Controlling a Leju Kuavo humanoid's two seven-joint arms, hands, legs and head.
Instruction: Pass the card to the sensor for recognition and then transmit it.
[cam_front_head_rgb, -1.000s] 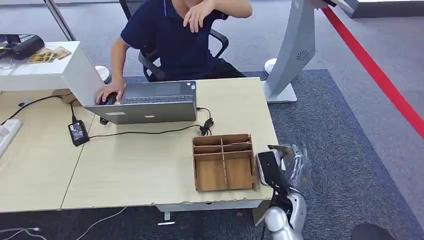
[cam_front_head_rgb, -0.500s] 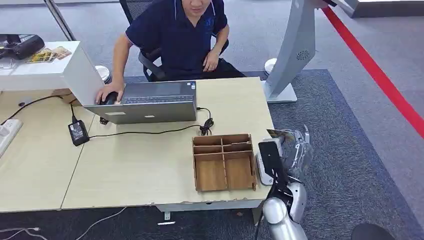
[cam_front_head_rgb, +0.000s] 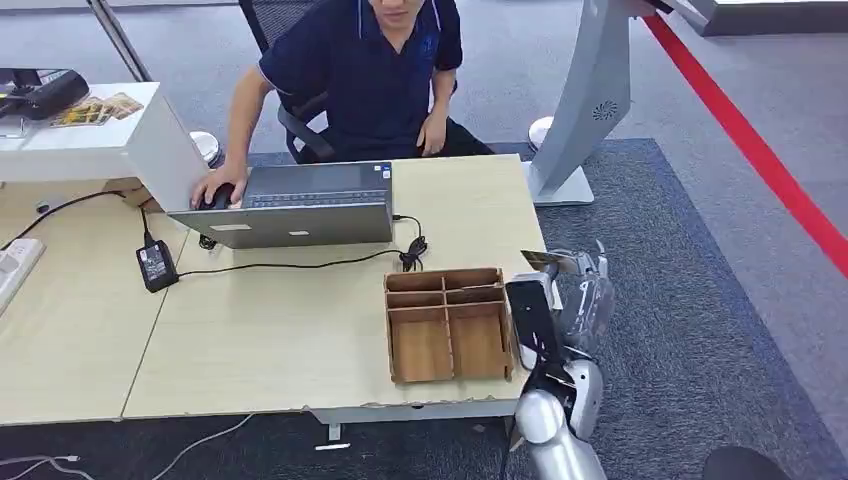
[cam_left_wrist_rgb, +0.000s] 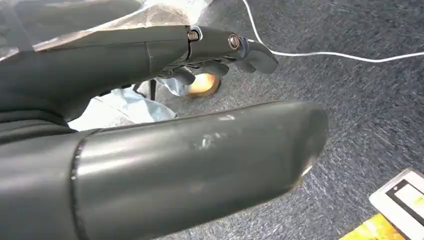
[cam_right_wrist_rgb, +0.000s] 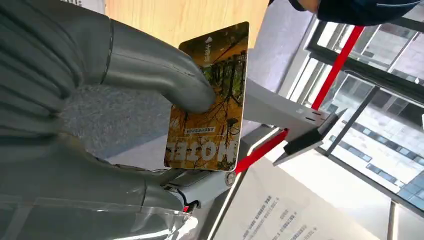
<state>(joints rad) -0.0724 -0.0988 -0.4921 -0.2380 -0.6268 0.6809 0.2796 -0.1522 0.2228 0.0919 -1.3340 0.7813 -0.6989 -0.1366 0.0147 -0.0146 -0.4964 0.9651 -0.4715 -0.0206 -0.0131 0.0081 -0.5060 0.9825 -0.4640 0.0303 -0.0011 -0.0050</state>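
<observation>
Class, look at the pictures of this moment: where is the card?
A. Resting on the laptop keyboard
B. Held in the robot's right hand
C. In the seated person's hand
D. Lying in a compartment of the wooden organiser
B: the right wrist view shows the card pinched under the thumb of the right hand, off the table's edge beside the wooden organiser.

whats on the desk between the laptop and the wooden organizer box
In the head view, a black cable with a bundled coil crosses bare desk between the laptop and the wooden organizer box.
</observation>
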